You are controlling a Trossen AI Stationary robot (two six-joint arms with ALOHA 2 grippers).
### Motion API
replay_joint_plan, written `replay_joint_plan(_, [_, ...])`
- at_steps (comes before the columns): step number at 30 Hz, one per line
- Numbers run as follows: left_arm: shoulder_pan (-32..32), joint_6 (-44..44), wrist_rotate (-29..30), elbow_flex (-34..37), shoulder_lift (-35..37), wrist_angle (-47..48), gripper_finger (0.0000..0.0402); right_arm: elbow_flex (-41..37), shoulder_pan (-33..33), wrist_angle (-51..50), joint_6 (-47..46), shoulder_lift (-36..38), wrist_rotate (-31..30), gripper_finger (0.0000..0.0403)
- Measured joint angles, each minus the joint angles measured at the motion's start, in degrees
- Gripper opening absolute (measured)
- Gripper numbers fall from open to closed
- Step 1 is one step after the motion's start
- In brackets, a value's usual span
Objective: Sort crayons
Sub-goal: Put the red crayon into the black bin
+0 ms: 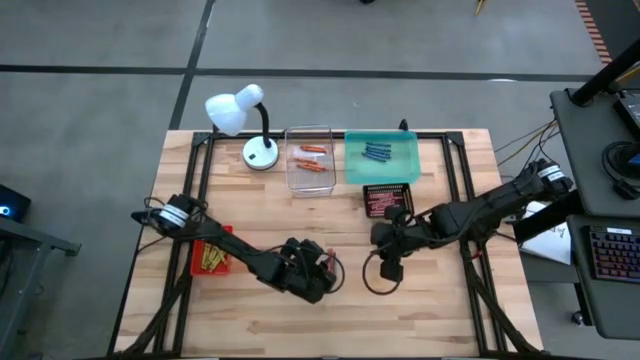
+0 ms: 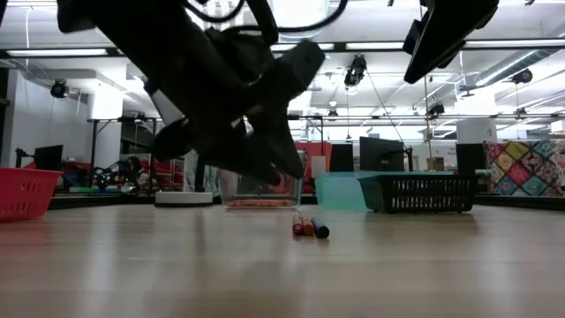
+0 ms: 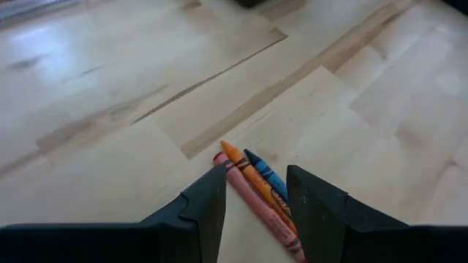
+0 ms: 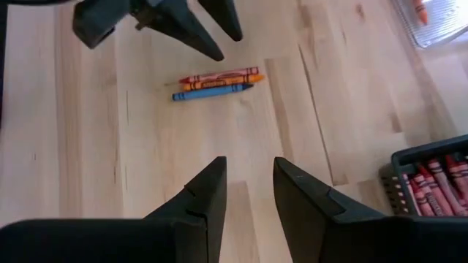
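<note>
The left arm's jaws [image 3: 254,212] stand partly open, straddling three short wax crayons, one red [image 3: 256,204], one orange [image 3: 252,179] and one blue [image 3: 267,175], that lie touching side by side on the pale wooden counter [image 3: 110,88]; the fingers flank the bundle but have not closed on anything, so no crayon is held yet. That low, tilted approach looks chosen to bring the fingertips down on either side of one stick, though with all three pressed together, isolating a single colour will be awkward. The right arm's jaws [image 4: 248,190] are also partly open and empty, hovering above the counter a little apart from the same three crayons [image 4: 216,82], probably waiting so as not to crowd the pick. Along the far side of the counter the sorted sticks sit in their own containers: orange ones in a clear plastic tray [image 1: 309,158], blue ones in a teal tray [image 1: 381,158], red ones in a black mesh basket [image 1: 388,200], and yellow ones in a red tray [image 1: 212,258] by the left arm. A white desk lamp [image 1: 243,120] stands beside the clear tray.
</note>
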State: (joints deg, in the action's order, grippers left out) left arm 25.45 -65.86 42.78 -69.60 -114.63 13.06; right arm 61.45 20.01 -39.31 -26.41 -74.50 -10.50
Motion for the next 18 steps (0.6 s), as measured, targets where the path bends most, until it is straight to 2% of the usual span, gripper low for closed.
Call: replay_joint_plan(18, [-1.14, -0.91, -1.24, -0.02, -1.5, -0.24, 0.0127, -0.09, -0.02, 0.74, 0.3, -2.2, -0.15, 0.0104])
